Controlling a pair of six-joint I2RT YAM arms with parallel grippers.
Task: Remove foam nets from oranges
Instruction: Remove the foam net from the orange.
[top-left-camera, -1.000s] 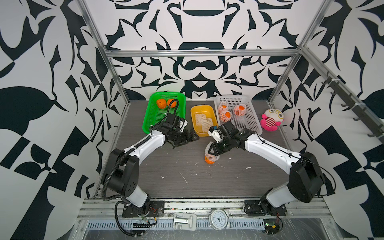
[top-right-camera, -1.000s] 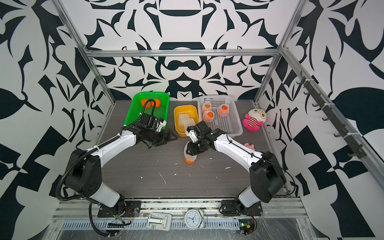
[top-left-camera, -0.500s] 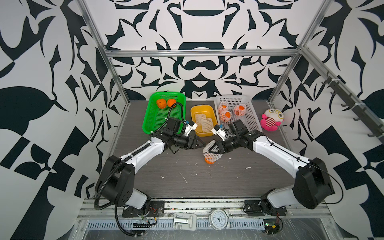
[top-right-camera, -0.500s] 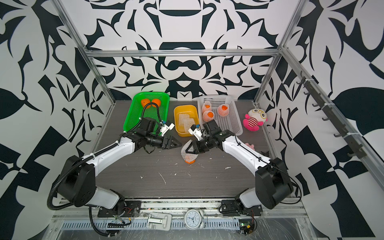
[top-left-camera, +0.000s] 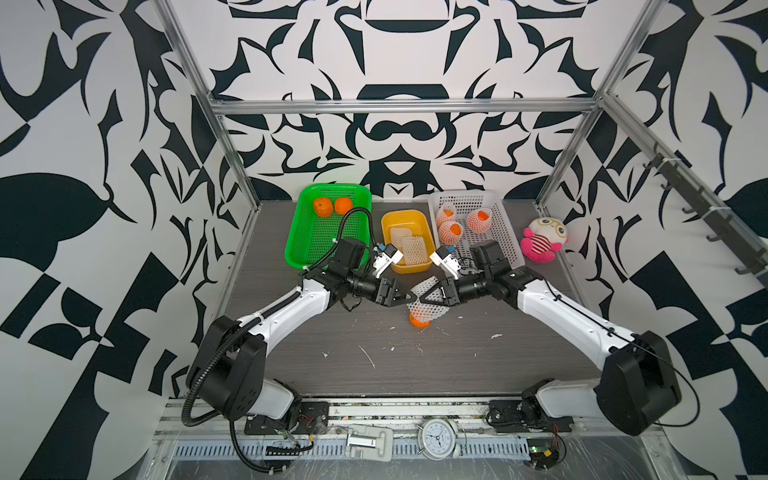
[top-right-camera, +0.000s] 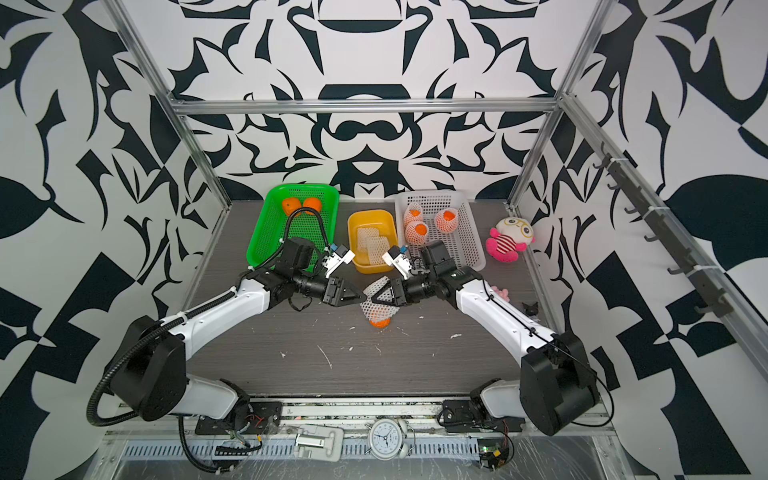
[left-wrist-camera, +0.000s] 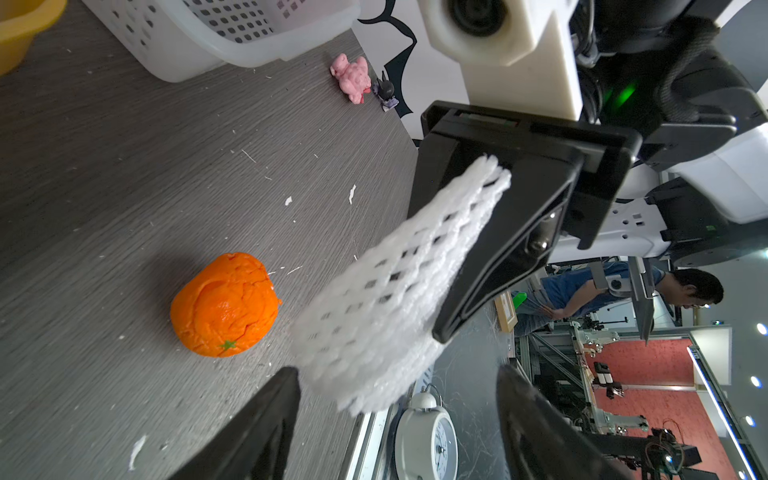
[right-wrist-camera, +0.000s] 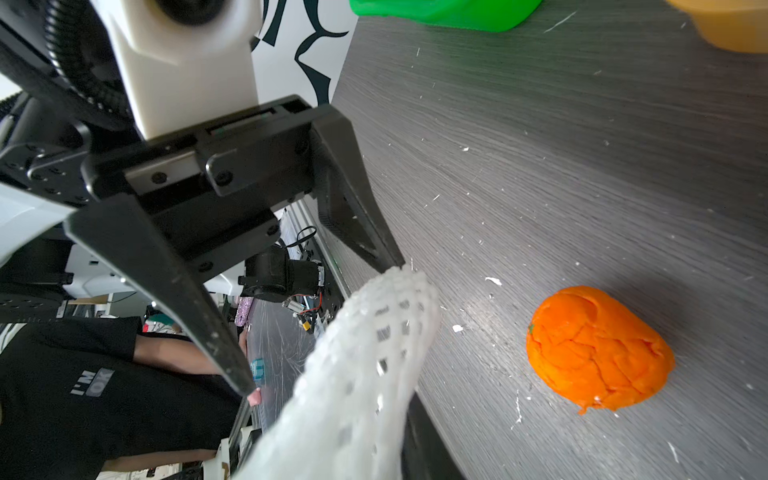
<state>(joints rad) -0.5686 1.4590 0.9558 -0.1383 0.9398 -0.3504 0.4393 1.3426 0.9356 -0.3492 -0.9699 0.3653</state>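
Foam net (left-wrist-camera: 395, 291): pinched in the right fingers (left-wrist-camera: 507, 249), held clear above its fruit.
Orange (left-wrist-camera: 224, 305): bare, mid-desk (left-wrist-camera: 124, 166) (probably awaiting pickup).
Left fingers (right-wrist-camera: 174, 278): wide apart, empty, facing the net.

Loose orange (top-left-camera: 420, 324) lay half hidden under foam net (top-left-camera: 428, 311) in both top views. Net's end ran off right wrist view. Dark figurine (left-wrist-camera: 386, 89) by pink toy (left-wrist-camera: 352, 77): too small to identify.
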